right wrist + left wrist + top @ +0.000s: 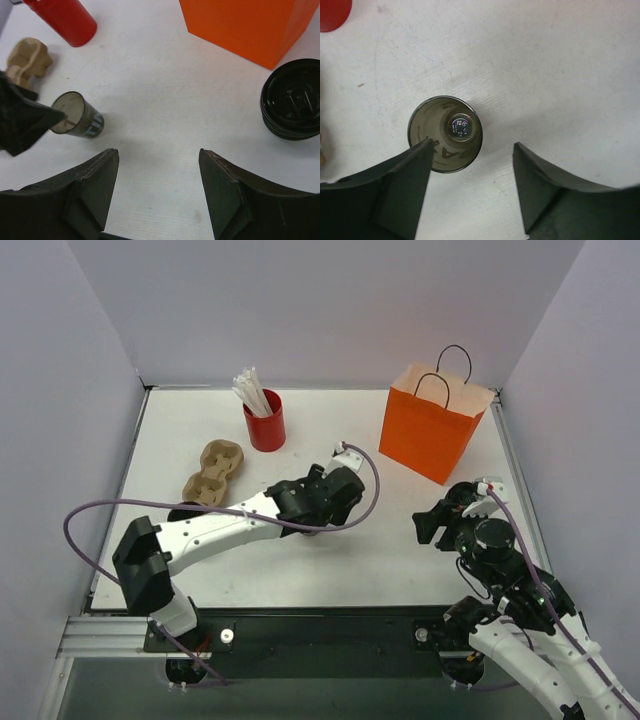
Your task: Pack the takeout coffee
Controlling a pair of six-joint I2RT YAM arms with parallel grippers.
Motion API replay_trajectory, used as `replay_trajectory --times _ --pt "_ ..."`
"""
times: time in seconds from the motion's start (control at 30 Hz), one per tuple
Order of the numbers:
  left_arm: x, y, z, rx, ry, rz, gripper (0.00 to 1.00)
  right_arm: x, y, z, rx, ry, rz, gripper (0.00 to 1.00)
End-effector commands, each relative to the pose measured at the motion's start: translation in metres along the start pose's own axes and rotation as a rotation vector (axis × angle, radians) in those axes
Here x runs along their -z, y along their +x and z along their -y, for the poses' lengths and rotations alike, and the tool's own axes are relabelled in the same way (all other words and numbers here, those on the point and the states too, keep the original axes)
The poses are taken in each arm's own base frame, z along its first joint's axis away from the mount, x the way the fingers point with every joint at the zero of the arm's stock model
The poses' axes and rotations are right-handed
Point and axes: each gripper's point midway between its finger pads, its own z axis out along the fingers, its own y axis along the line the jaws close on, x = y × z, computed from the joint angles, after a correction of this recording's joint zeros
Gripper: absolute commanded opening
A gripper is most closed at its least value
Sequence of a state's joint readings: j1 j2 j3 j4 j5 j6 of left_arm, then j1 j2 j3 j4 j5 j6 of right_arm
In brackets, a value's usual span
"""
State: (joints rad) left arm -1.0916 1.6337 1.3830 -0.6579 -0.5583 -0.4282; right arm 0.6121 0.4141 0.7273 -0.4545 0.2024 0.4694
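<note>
Left wrist view: the left gripper (472, 145) stands wide, its nine-o'clock finger at the rim of an open-topped dark cup (432, 117) whose white side lettering is unreadable; right wrist view: the right gripper (157, 152) gapes empty, a black-lidded cup (292, 100) at its three o'clock.

**Top external view:** set high behind the near edge, facing down and forward. It is the farthest view and takes in the whole table (400, 570).

**Left wrist view:** close, looking straight down. The dark paper cup (445, 134) sits at centre and the red cup (332, 12) clips the upper left corner.

**Right wrist view:** low and oblique across the tabletop. The same dark paper cup is at centre left, the red cup at upper left and the orange bag (245, 27) at upper right.

**Shared:** the red cup appears in all three views; the orange bag appears in the top and right wrist views.
</note>
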Motion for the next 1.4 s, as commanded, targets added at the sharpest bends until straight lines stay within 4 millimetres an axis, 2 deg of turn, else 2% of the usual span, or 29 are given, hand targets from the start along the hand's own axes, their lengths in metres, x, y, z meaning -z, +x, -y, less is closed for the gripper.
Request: replay_trajectory --times 0.0,0.07,0.1,0.13,0.17,0.2,0.27,0.3,0.37,0.4,0.47,0.5,0.73,0.83,1.0,1.37 --pt "0.044 -0.045 -0.03 0.118 0.101 0.105 0.8 -0.01 -0.007 0.015 0.093 0.132 -0.046 0.66" --pt "0.048 -0.034 -0.033 0.125 0.179 0.088 0.85 -0.018 -0.002 0.03 0.155 0.239 -0.106 0.66" --pt "0.057 -0.039 -0.05 0.166 0.194 0.12 0.88 -0.019 -0.005 0.034 0.171 0.269 -0.124 0.66" --pt "0.062 -0.035 -0.05 0.17 0.247 0.116 0.89 -0.022 -0.005 0.037 0.185 0.296 -0.146 0.65" --pt "0.057 -0.022 -0.056 0.153 0.251 0.106 0.9 -0.03 0.0 0.046 0.185 0.344 -0.194 0.65" --pt "0.064 -0.025 -0.074 0.175 0.237 0.142 0.91 -0.033 -0.001 0.047 0.174 0.349 -0.215 0.63" --pt "0.065 -0.016 -0.09 0.149 0.196 0.16 0.91 -0.042 0.005 0.054 0.153 0.369 -0.274 0.61" --pt "0.068 -0.007 -0.099 0.14 0.177 0.168 0.91 -0.044 0.001 0.065 0.129 0.411 -0.274 0.59" --pt "0.074 -0.001 -0.112 0.111 0.143 0.2 0.91 -0.051 0.004 0.075 0.125 0.451 -0.31 0.58" --pt "0.07 0.011 -0.116 0.101 0.127 0.185 0.91 -0.052 0.0 0.084 0.116 0.482 -0.313 0.57" --pt "0.074 0.012 -0.122 0.095 0.116 0.227 0.92 -0.058 0.005 0.096 0.114 0.523 -0.36 0.55" --pt "0.069 0.023 -0.121 0.085 0.114 0.21 0.92 -0.059 0.005 0.104 0.099 0.55 -0.369 0.54" --pt "0.071 0.032 -0.119 0.069 0.146 0.234 0.91 -0.084 0.017 0.128 0.013 0.576 -0.447 0.46" --pt "0.071 0.038 -0.125 0.068 0.121 0.221 0.91 -0.091 0.017 0.133 0.004 0.582 -0.456 0.45" --pt "0.074 0.035 -0.125 0.072 0.126 0.243 0.91 -0.102 0.021 0.136 -0.006 0.566 -0.467 0.41" --pt "0.073 0.037 -0.126 0.066 0.12 0.239 0.91 -0.112 0.028 0.146 0.019 0.59 -0.496 0.31"
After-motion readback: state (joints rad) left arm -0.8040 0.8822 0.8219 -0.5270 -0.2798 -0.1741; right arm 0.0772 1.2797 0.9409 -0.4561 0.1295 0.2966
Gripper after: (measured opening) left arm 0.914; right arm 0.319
